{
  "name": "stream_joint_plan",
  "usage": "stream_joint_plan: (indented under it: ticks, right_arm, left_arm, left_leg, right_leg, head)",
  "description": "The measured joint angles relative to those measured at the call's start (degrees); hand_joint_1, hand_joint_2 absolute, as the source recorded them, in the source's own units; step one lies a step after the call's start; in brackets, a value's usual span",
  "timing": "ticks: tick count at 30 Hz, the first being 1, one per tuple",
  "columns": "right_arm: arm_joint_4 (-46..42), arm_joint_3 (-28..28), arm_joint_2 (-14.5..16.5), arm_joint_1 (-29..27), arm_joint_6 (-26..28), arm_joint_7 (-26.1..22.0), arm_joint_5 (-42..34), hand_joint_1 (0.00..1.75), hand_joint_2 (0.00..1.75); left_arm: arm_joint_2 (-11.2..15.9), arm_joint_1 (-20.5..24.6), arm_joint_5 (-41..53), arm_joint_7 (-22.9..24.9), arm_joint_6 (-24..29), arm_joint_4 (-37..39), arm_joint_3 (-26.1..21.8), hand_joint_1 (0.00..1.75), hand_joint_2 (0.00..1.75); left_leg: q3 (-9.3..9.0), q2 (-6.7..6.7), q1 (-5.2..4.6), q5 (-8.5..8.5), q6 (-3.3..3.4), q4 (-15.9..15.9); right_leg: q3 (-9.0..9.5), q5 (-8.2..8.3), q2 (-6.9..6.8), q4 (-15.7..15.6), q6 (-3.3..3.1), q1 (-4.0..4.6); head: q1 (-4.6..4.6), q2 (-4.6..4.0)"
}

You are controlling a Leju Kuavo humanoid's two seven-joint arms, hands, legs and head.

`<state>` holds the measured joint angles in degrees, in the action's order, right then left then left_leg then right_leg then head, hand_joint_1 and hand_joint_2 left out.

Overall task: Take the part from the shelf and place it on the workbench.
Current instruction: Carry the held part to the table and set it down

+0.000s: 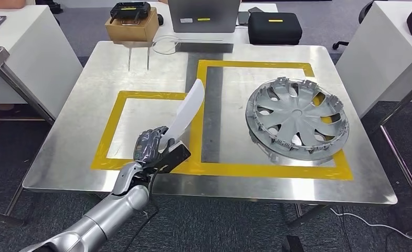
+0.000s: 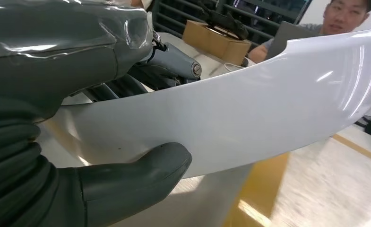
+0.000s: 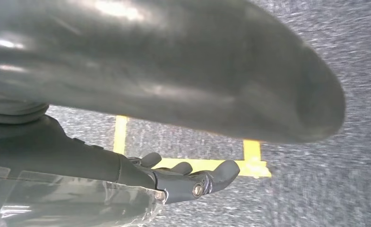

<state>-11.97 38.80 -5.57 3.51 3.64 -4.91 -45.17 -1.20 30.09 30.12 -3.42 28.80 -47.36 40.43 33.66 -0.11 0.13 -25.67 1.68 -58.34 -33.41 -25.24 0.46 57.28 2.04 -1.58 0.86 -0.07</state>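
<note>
white curved part is held tilted above the workbench, over the left yellow-taped square | left hand is clamped on its lower end | right hand is seen over carpet, fingers apart, nothing held | silver wheel cover lies well apart

— Counted on the steel workbench?
— One white curved part, gripped in one left hand. One grey hubcap. Two yellow tape rectangles, sharing an edge.

— And beyond the far edge?
— One cardboard box with one black controller on top. One grey laptop. One black case.

— Other hands?
— One right hand, fingers apart, holding nothing, over grey carpet.

— People?
— One person, seen past the part.
</note>
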Motion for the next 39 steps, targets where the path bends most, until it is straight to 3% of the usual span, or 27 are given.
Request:
stream_joint_plan:
  ticks: [3,4,6,8,9,11,13,14,18,20,22,23,24,25,26,27,29,31,34,37,38,39]
  right_arm:
    - [-0.09,0.01,0.12,-0.27,-0.67,0.24,0.35,0.00,0.00]
    - [-0.08,0.01,0.22,-0.61,-0.95,0.39,0.35,0.00,0.00]
    - [-0.04,0.03,0.51,-1.53,-1.33,0.52,0.25,0.00,0.00]
    - [0.02,0.04,0.75,-2.44,-1.45,0.55,0.01,0.00,0.00]
    - [0.03,0.04,0.83,-2.78,-1.45,0.54,-0.16,0.00,0.00]
    - [0.04,0.04,0.91,-3.14,-1.45,0.47,-0.47,0.00,0.00]
    - [0.04,0.04,1.02,-3.15,-1.43,0.27,-0.68,0.00,0.00]
    - [0.04,0.04,1.10,-3.15,-1.40,0.16,-0.76,0.00,0.00]
    - [0.04,0.04,1.50,-3.40,-1.30,-0.03,-0.94,0.00,0.00]
    - [0.04,0.03,1.61,-3.41,-1.29,-0.07,-1.01,0.00,0.00]
    - [0.04,0.02,1.62,-3.42,-1.26,-0.10,-1.09,0.00,0.00]
    - [0.04,0.02,1.63,-3.43,-1.25,-0.11,-1.11,0.00,0.00]
    - [0.04,0.02,1.65,-3.43,-1.25,-0.12,-1.14,0.00,0.00]
    - [0.04,0.02,1.67,-3.42,-1.24,-0.13,-1.16,0.00,0.00]
    - [0.04,0.02,1.69,-3.39,-1.24,-0.13,-1.18,0.00,0.00]
    - [0.04,0.02,1.73,-3.36,-1.24,-0.14,-1.21,0.00,0.00]
    - [0.04,0.02,1.79,-3.23,-1.23,-0.17,-1.26,0.00,0.00]
    - [0.04,0.03,1.82,-3.16,-1.21,-0.20,-1.28,0.00,0.00]
    - [0.04,0.07,1.85,-3.14,-1.19,-0.21,-1.28,0.00,0.00]
    - [0.04,0.10,1.72,-3.12,-1.15,-0.21,-1.34,0.00,0.00]
    - [0.05,0.11,1.68,-3.19,-1.15,-0.19,-1.38,0.00,0.00]
    - [0.06,0.13,1.64,-3.29,-1.19,-0.16,-1.41,0.00,0.00]
  left_arm:
    - [-0.50,1.38,3.06,2.11,4.46,4.26,-0.46,1.75,1.75]
    - [-0.74,2.11,4.07,2.79,6.12,5.95,-0.58,1.75,1.75]
    - [-1.16,3.51,6.00,4.06,8.23,9.63,-0.71,1.75,1.75]
    - [-1.36,4.18,8.33,5.73,8.82,12.76,-0.72,1.75,1.75]
    - [-1.40,4.33,10.09,6.70,8.94,14.01,-0.83,1.75,1.75]
    - [-1.44,4.82,14.29,8.61,9.06,15.84,-1.35,1.75,1.75]
    - [-1.51,5.64,18.19,10.26,9.08,17.29,-2.21,1.75,1.75]
    - [-1.55,6.01,19.51,10.94,9.08,18.00,-2.61,1.75,1.75]
    - [-1.64,6.66,21.20,12.30,9.14,20.17,-3.71,1.75,1.75]
    - [-1.64,6.96,21.54,12.87,9.16,21.00,-3.99,1.75,1.75]
    - [-1.65,7.17,21.93,13.85,9.08,22.12,-4.04,1.75,1.75]
    - [-1.67,7.20,22.08,14.26,9.01,22.66,-4.05,1.31,1.75]
    - [-1.68,7.23,22.22,14.51,8.95,23.09,-4.06,0.87,1.75]
    - [-1.68,7.32,22.31,14.60,8.91,23.41,-4.08,0.44,1.75]
    - [-1.68,7.49,22.34,14.55,8.87,23.65,-4.14,0.00,1.75]
    - [-1.66,7.73,22.23,14.28,8.84,23.83,-4.30,0.00,1.75]
    - [-1.68,8.09,21.47,13.23,8.65,24.14,-4.82,0.00,0.87]
    - [-1.76,8.10,20.20,11.87,8.29,24.40,-5.47,0.00,0.00]
    - [-2.24,8.11,17.77,9.37,8.03,24.64,-6.70,0.00,0.00]
    - [-3.25,7.68,13.50,4.23,8.04,24.61,-8.31,0.00,0.00]
    - [-3.60,7.21,11.30,1.61,8.01,24.48,-9.01,0.00,0.00]
    - [-3.99,6.60,8.79,-1.27,7.89,24.14,-9.75,0.00,0.00]
  left_leg:
    - [-0.36,0.10,0.05,0.78,1.15,1.21]
    - [-0.50,0.11,0.13,1.11,1.58,1.71]
    - [-0.47,0.05,0.03,1.42,2.05,2.05]
    - [-0.41,0.00,-0.27,1.42,2.09,2.02]
    - [-0.40,0.01,-0.37,1.42,2.09,1.98]
    - [-0.38,0.00,-0.45,1.30,1.92,1.70]
    - [-0.08,0.00,-0.74,0.95,1.46,1.06]
    - [0.10,0.01,-0.89,0.82,1.22,0.80]
    - [0.81,0.03,-0.65,-0.06,0.37,-0.31]
    - [2.96,0.03,-0.31,-2.96,-0.42,-5.11]
    - [6.50,0.05,0.04,-6.45,-1.00,-13.11]
    - [7.76,0.05,0.19,-7.15,-1.13,-15.79]
    - [8.03,0.05,0.30,-6.75,-1.14,-16.32]
    - [7.14,0.05,0.37,-5.29,-1.04,-14.39]
    - [5.28,0.05,0.41,-3.17,-0.81,-10.52]
    - [3.14,0.02,0.36,-1.49,-0.51,-6.25]
    - [0.45,-0.04,0.02,0.19,0.08,-0.46]
    - [0.27,-0.05,-0.36,0.12,0.47,0.47]
    - [-0.40,0.01,-0.04,0.98,1.56,1.61]
    - [-0.51,0.00,-0.18,1.41,2.08,2.02]
    - [-0.48,0.00,-0.26,1.41,2.10,2.00]
    - [-0.47,-0.01,-0.32,1.40,2.11,1.97]
  right_leg:
    - [-0.69,-0.49,-0.10,0.80,0.64,-0.03]
    - [-1.73,-1.57,-0.15,2.91,0.47,0.02]
    - [-5.41,-4.79,-0.19,10.55,-0.13,0.03]
    - [-8.38,-6.55,-0.19,16.53,-0.06,0.03]
    - [-8.36,-6.11,-0.21,16.32,0.29,0.02]
    - [-5.00,-3.10,-0.35,9.33,1.19,-0.03]
    - [-1.33,-0.62,-0.55,2.15,1.21,0.06]
    - [-0.56,-0.15,-0.58,0.58,0.90,0.13]
    - [-0.47,0.18,-0.42,0.19,-0.22,-0.05]
    - [-0.41,0.25,-0.40,0.11,-0.68,-0.31]
    - [-0.42,0.23,-0.39,0.14,-0.86,-0.25]
    - [-0.41,0.22,-0.37,0.15,-0.86,-0.23]
    - [-0.37,0.21,-0.32,0.16,-0.85,-0.22]
    - [-0.29,0.21,-0.25,0.16,-0.84,-0.22]
    - [-0.18,0.20,-0.18,0.15,-0.83,-0.21]
    - [-0.12,0.20,-0.12,0.13,-0.80,-0.19]
    - [-0.31,0.30,-0.09,0.10,-0.59,0.03]
    - [-0.54,0.49,-0.11,-0.02,-0.08,0.11]
    - [-1.61,-0.56,-0.22,1.74,0.43,0.09]
    - [-6.56,-4.98,-0.28,12.27,-0.05,0.15]
    - [-8.09,-5.96,-0.28,15.45,0.04,0.14]
    - [-8.69,-6.11,-0.30,16.70,0.35,0.11]
  head:
    - [-0.06,0.00]
    - [-0.16,0.00]
    - [-0.34,0.00]
    - [-0.39,0.00]
    - [-0.39,0.00]
    - [-0.40,0.00]
    - [-0.38,0.00]
    - [-0.35,0.00]
    - [-0.26,0.00]
    - [-0.16,0.00]
    - [-0.11,0.00]
    - [-0.10,0.00]
    - [-0.10,0.00]
    - [-0.09,0.00]
    - [-0.09,0.00]
    - [-0.11,0.00]
    - [-0.13,0.00]
    - [-0.11,0.00]
    - [-0.24,0.00]
    - [-0.47,0.00]
    - [-0.49,0.00]
    - [-0.49,0.00]
